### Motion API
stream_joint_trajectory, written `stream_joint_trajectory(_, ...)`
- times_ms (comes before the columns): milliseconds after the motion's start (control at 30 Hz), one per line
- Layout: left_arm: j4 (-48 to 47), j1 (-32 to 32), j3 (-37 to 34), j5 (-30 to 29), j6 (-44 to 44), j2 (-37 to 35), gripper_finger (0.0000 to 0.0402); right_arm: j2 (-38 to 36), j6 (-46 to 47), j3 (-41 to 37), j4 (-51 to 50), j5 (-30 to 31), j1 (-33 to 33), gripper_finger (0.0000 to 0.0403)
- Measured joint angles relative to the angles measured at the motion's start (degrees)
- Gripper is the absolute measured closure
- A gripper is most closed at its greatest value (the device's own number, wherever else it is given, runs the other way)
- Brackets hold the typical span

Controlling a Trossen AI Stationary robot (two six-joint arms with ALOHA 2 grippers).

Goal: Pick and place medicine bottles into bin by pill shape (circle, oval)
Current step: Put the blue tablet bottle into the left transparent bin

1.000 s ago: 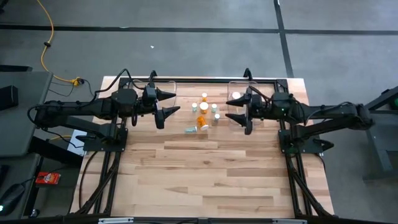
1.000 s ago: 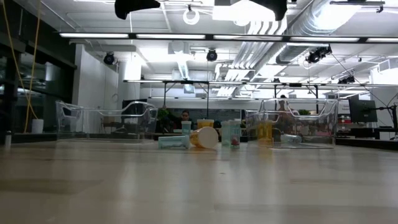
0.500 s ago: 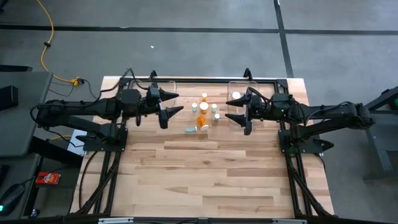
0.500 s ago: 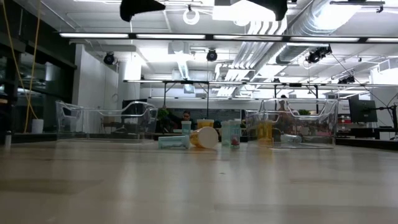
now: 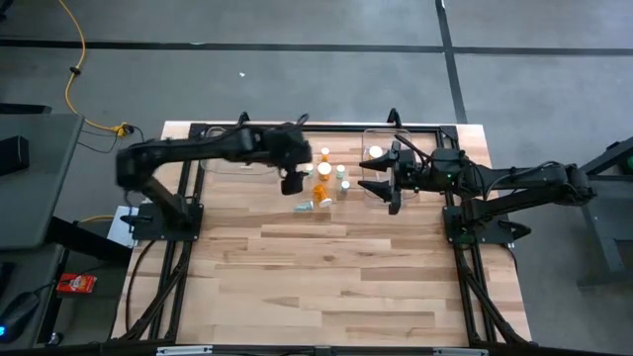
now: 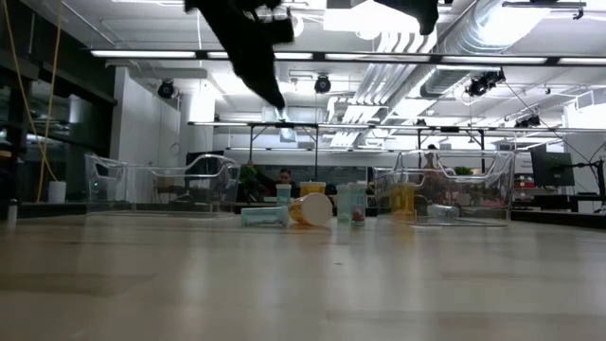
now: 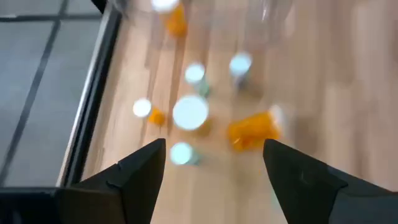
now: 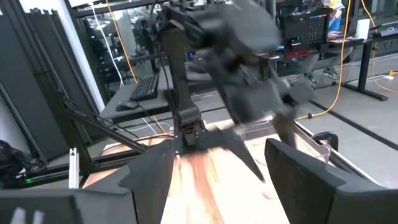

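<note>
The wooden table [image 5: 326, 267] fills the middle of the high view, its near half bare. Two clear plastic bins sit along its far edge: the left bin [image 6: 161, 185] at about eleven o'clock from the table's centre, and the right bin [image 6: 445, 185] at about one o'clock, with an orange vial and a few small items showing through its wall in the low view.

The left arm reaches across from nine o'clock, and the left hand [image 5: 293, 178] hangs in the air just at the nine o'clock side of the vial cluster, above the table. Its wrist view shows the two dark fingers [image 7: 134, 180] spread wide with nothing between them, the vials lying below the gap. The right hand [image 5: 381, 178] waits at three o'clock of the cluster, over the right bin, its fingers [image 8: 149, 180] also wide and empty.

The medicine bottles [image 5: 324, 183] stand grouped between the bins at twelve o'clock of the table's centre, on the wood. Most are upright with white caps; one orange bottle [image 6: 311, 209] lies on its side, and a pale one [image 6: 264, 216] lies flat just beside it.
</note>
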Motion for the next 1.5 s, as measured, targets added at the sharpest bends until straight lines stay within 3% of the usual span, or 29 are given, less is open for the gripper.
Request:
stream_joint_trajectory(233,0.02,3.38,2.49,0.26,12.04,11.82,0.0144,0.02,2.18,0.0,-0.2,0.0,0.0,0.0158)
stream_joint_trajectory(367,0.34,5.09,2.59,3.98,13.97,15.29,0.0147,0.02,2.97,0.0,-0.26,0.0,0.0,0.0158)
stream_joint_trajectory(1033,3.29,9.3,2.59,9.3,13.8,21.02,0.015,0.06,6.1,0.0,-0.68,0.02,0.0,0.0158)
stream_joint_trajectory(1200,3.82,9.42,2.61,9.36,13.3,20.95,0.0173,0.06,6.1,0.0,-0.73,0.06,0.0,0.0158)
stream_joint_trajectory(1500,4.02,9.45,2.61,9.25,13.16,20.95,0.0248,0.06,6.08,0.0,-0.83,0.37,0.0,0.0158)
